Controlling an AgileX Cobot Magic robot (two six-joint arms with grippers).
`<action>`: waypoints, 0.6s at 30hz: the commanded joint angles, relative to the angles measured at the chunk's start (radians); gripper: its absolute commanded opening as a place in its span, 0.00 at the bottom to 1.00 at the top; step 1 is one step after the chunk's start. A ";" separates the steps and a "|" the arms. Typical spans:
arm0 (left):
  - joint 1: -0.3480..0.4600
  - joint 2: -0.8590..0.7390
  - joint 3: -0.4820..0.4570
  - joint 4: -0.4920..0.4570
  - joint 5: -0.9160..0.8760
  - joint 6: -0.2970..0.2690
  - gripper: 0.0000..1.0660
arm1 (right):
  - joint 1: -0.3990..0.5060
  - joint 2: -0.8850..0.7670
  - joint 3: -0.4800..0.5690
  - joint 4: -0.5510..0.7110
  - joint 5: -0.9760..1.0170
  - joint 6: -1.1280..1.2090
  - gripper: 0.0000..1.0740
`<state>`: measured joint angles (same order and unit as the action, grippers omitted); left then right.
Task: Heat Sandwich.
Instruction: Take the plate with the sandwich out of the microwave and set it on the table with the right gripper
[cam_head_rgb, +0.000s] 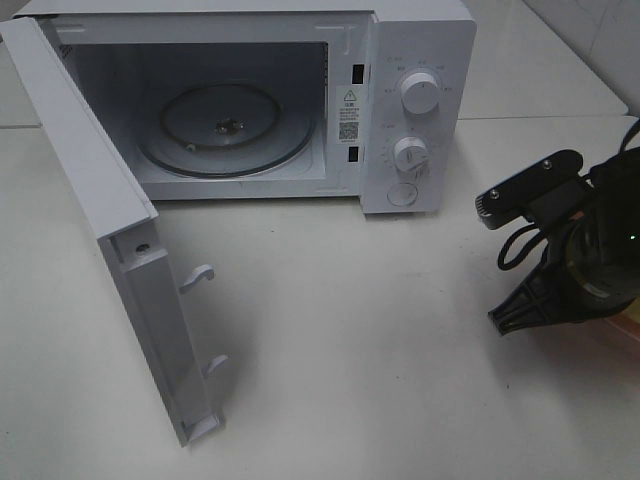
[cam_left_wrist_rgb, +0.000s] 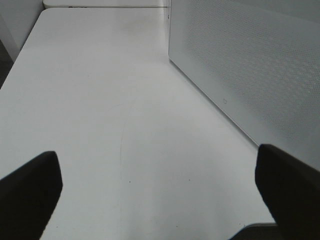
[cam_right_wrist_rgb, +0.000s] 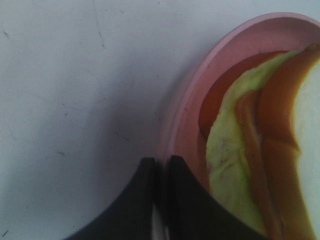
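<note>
1. A white microwave (cam_head_rgb: 300, 100) stands at the back of the white tabletop (cam_head_rgb: 350, 350), its door (cam_head_rgb: 110, 230) swung wide toward the left, two latch hooks showing on the door's edge.
2. Inside the cavity the glass turntable (cam_head_rgb: 225, 130) lies bare.
3. On the inner wall by the opening a small warning label (cam_head_rgb: 349, 98) carries a triangle symbol; its print is too small to read. A second sticker below it looks like a code square.
4. The control panel has two round knobs (cam_head_rgb: 418, 93) with fine markings around them that I cannot read, and a round button beneath.
5. The right tool (cam_right_wrist_rgb: 161, 167) is clenched on the rim of a pink plate (cam_right_wrist_rgb: 187, 115), one finger on each side of the rim.
6. The sandwich (cam_right_wrist_rgb: 260, 150) lies on that plate, at the tabletop's right edge, well apart from the microwave; its pale green lettuce and brown crust show close behind the tool.
7. The left tool (cam_left_wrist_rgb: 160, 200) is released, its fingers (cam_left_wrist_rgb: 27, 192) spread wide above bare tabletop beside the door's perforated outer face.
</note>
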<state>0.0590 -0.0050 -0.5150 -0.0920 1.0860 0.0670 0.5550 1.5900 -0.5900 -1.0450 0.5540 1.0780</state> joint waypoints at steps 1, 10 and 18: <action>-0.006 -0.016 -0.001 -0.005 -0.011 -0.002 0.92 | -0.005 0.044 -0.002 -0.069 0.015 0.065 0.01; -0.006 -0.016 -0.001 -0.005 -0.011 -0.002 0.92 | -0.005 0.136 -0.002 -0.133 0.013 0.213 0.02; -0.006 -0.016 -0.001 -0.005 -0.011 -0.002 0.92 | -0.005 0.136 -0.002 -0.129 0.009 0.225 0.05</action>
<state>0.0590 -0.0050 -0.5150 -0.0920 1.0860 0.0670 0.5530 1.7240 -0.5910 -1.1510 0.5450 1.2930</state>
